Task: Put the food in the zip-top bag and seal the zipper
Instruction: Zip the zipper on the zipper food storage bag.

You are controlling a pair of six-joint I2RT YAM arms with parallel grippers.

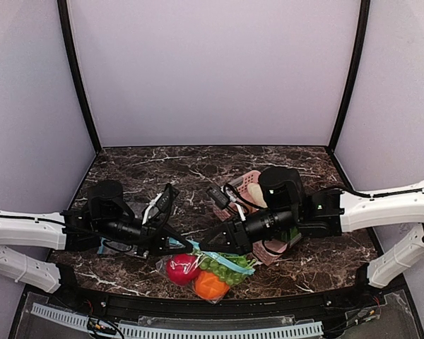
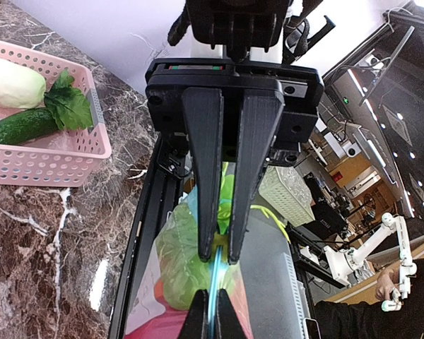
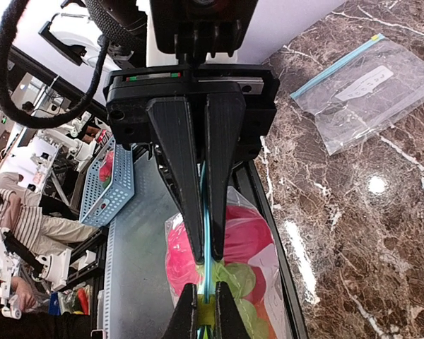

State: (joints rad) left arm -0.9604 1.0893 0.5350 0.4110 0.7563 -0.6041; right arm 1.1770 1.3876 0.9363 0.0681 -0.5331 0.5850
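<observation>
Zip-top bag (image 1: 168, 265) hangs from the grippers over the near-centre edge of the marble table (image 1: 198, 166), body toward the near rim. Zipper (image 1: 230, 261), the light blue strip, forms the bag's far edge. Its long axis runs roughly L-R in the top view, slanting a bit nearer at the R end. Inside the bag: red fruit (image 1: 182, 268) at L, grape bunch (image 1: 225, 270) at R, orange fruit (image 1: 210, 284) nearest the rim.

The 2 grippers meet tip-to-tip on the zipper's L part, just above the red fruit. L gripper (image 1: 186, 245) comes in from the L, R gripper (image 1: 202, 247) from the R. In the wrist views, L gripper's fingers (image 2: 205, 176) are nearly closed w/ only a sliver of gap, the blue strip pinched edge-on between them. R gripper's fingers (image 3: 175, 176) are likewise clamped on the strip, which runs straight down the gap. Bag body w/ food shows beyond the fingertips in both.

Pink basket (image 1: 249, 181) sits behind the R arm. A 2nd bag (image 3: 353, 92) lies flat on the marble, apart.
</observation>
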